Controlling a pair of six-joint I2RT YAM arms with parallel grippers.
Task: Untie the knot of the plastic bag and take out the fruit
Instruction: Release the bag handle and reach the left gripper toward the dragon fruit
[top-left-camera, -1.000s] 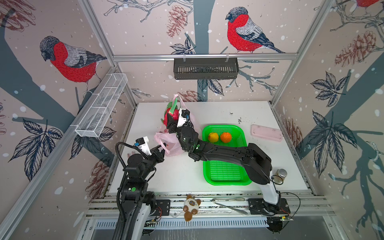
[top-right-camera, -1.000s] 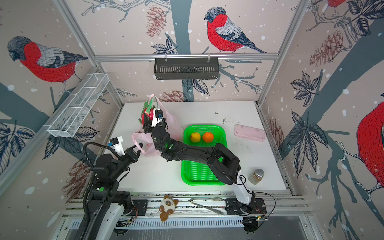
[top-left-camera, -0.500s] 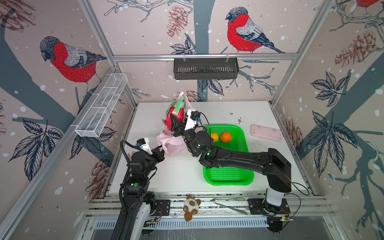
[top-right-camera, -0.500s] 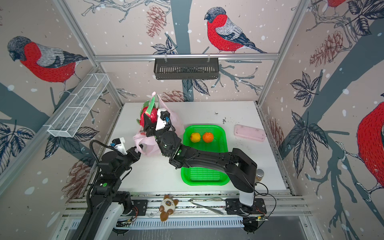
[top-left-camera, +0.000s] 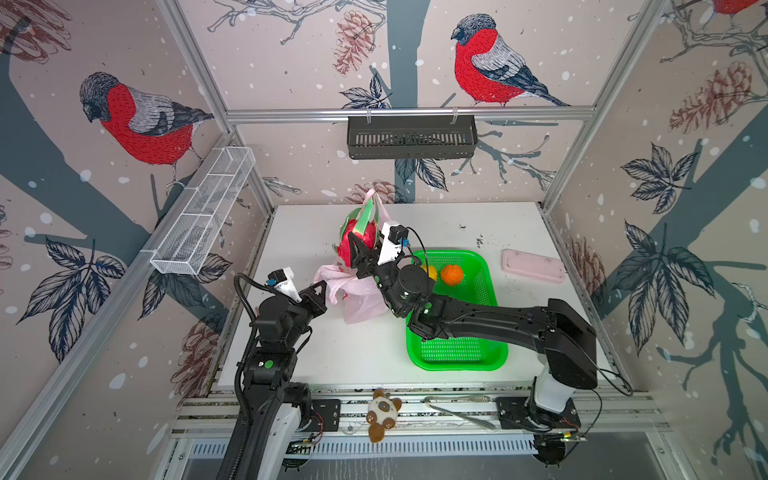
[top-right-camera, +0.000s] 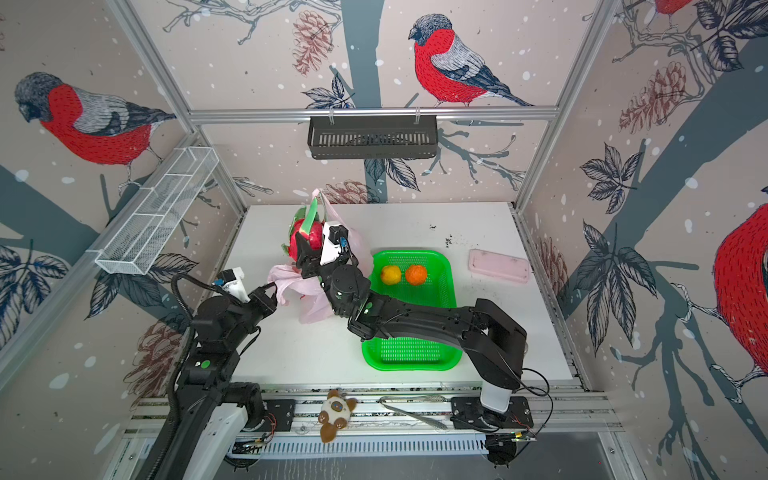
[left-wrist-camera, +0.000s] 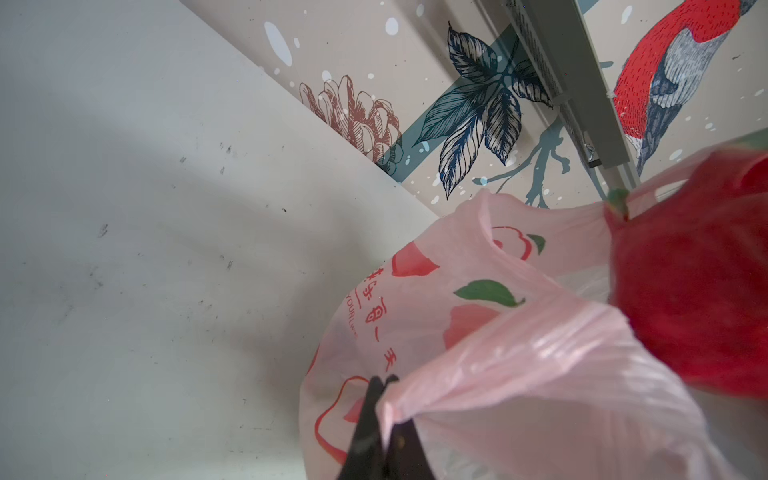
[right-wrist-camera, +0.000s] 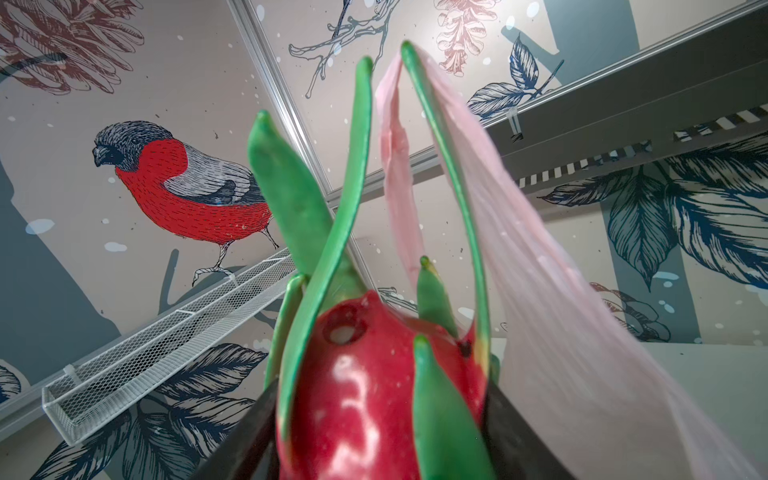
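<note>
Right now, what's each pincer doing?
Left pincer: closed on the plastic bag.
Right pincer: closed on a dragon fruit.

A thin, see-through pale pink plastic bag (top-left-camera: 357, 297) carries round red fruit prints, green leaves and red lettering. The dragon fruit (top-left-camera: 355, 241) is glossy magenta-red with long green scales. On the right, a bright green mesh tray (top-left-camera: 457, 365) holds a yellow ball (top-right-camera: 390, 275) and an orange ball (top-left-camera: 451, 275). At the far right lies a flat pale pink case (top-left-camera: 533, 266). The table (top-left-camera: 353, 353) is white with dark specks. The two arms (top-left-camera: 498, 320) are black. The beige walls (top-left-camera: 291, 62) show red-breasted grey birds, blue-grey branches, navy leaves, rust pinecones and white flecks. A black basket (top-left-camera: 411, 137) hangs on the far wall and a white wire basket (top-left-camera: 203, 212) on the left.
</note>
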